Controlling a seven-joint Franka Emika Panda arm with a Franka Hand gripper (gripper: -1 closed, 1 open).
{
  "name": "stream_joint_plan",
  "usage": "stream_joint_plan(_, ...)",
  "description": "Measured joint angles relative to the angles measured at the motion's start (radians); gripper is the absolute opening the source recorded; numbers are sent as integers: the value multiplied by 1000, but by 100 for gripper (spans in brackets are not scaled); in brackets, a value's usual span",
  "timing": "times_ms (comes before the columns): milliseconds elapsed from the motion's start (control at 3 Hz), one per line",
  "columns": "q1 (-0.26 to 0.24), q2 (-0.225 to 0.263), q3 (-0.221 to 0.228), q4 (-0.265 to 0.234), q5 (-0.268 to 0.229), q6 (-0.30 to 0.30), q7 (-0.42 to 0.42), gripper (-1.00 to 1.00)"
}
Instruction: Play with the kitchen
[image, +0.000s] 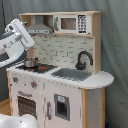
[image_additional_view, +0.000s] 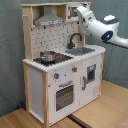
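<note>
In the first exterior view the arm (image: 15, 42) hangs above the small metal pot (image: 31, 62) on the hob, at the first exterior view's left of the white-and-wood toy kitchen (image: 60, 100); in the second exterior view its wrist (image_additional_view: 86, 14) sits high by the toy microwave, grip state unreadable.

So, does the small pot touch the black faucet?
Apart. In the second exterior view the pot sits on the hob, and the faucet stands well aside by the sink.
</note>
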Motion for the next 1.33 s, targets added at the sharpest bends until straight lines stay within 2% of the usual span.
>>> stream_joint_plan(333, 44, -62, 57, -31, 2, 0, 17, 100)
stream_joint_plan(667, 111, -62, 90, -60, 43, -35, 53, 100)
stream_joint_plan(1000, 172, -61, 113, -98, 99, -86, 52, 100)
stream_joint_plan(1333, 237, -55, 153, -123, 174, -149, 50, 100)
